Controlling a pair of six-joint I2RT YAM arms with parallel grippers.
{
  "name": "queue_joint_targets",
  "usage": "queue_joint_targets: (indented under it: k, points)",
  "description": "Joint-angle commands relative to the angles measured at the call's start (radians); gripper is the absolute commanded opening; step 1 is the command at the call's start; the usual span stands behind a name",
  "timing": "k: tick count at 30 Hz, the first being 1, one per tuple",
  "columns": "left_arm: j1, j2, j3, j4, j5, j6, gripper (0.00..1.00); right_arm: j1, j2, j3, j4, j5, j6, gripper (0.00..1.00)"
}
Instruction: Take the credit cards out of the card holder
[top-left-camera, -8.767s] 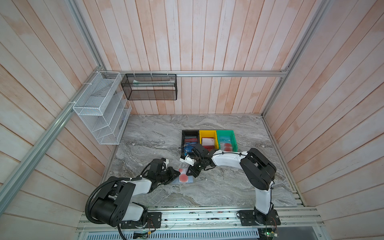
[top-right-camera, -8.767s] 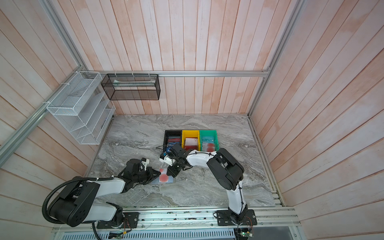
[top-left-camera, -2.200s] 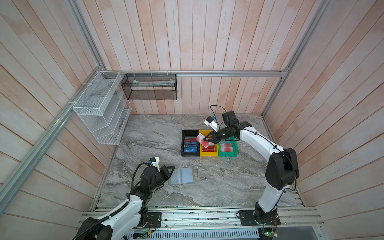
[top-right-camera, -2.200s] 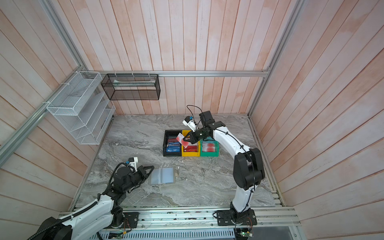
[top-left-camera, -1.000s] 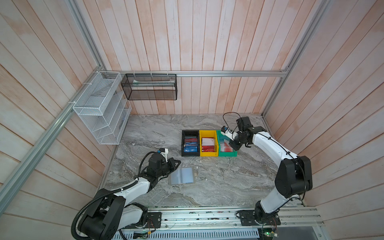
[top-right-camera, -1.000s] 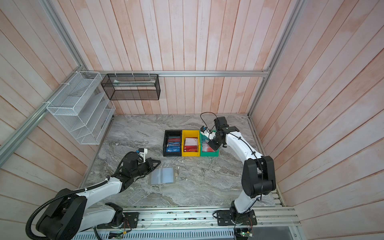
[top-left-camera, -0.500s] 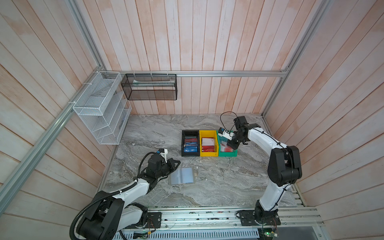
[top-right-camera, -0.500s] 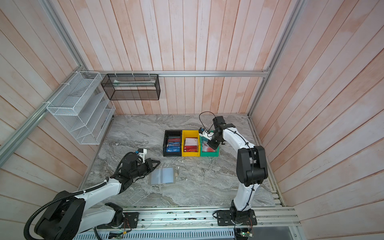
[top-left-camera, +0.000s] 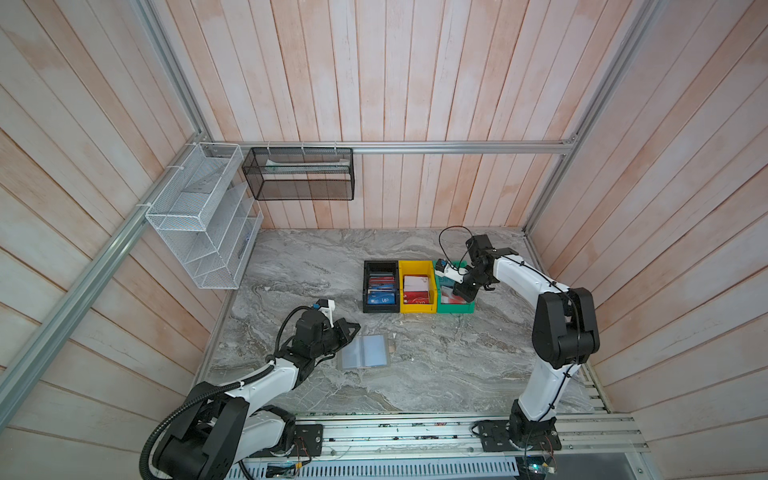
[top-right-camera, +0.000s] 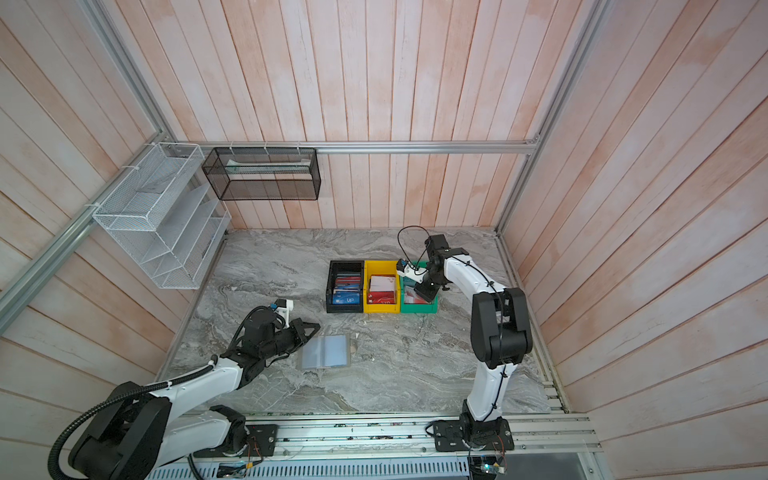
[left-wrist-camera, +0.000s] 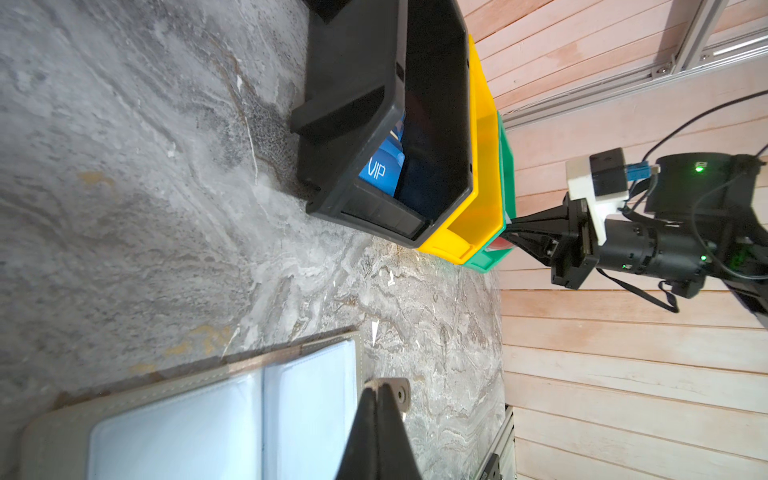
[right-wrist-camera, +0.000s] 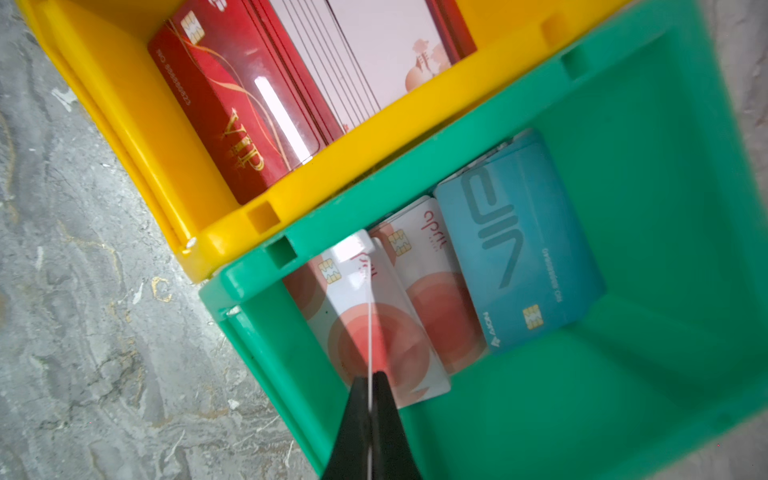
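The flat grey-beige card holder (top-left-camera: 365, 351) is laid open on the grey marble tabletop (top-left-camera: 436, 374), clear sleeves upward, at 8 o'clock from the green plastic bin (top-left-camera: 455, 308). The left gripper (top-left-camera: 353, 327) is pressed together on nothing, just beside the holder's 11 o'clock corner. A thin white-and-red plastic credit card (right-wrist-camera: 368, 316), seen edge-on, is pinched by the right gripper (right-wrist-camera: 369, 380) over the green bin, in which white cards with red circles (right-wrist-camera: 432, 299) and a light-blue VIP card (right-wrist-camera: 519, 249) are lying.
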Motion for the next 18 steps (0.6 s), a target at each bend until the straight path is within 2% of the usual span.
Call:
queue_joint_targets:
  k: [1, 10, 18]
  points:
    - [-0.003, -0.007, -0.018, 0.03, 0.001, 0.007, 0.0, -0.001, 0.033, 0.021, -0.046, -0.028, -0.017, 0.0]
    - [-0.003, 0.04, -0.02, 0.113, 0.046, 0.019, 0.0, 0.008, 0.049, 0.025, -0.048, -0.028, -0.006, 0.0]
    - [-0.004, 0.065, -0.019, 0.133, 0.058, 0.016, 0.0, 0.009, 0.036, 0.013, 0.017, 0.075, 0.009, 0.0]
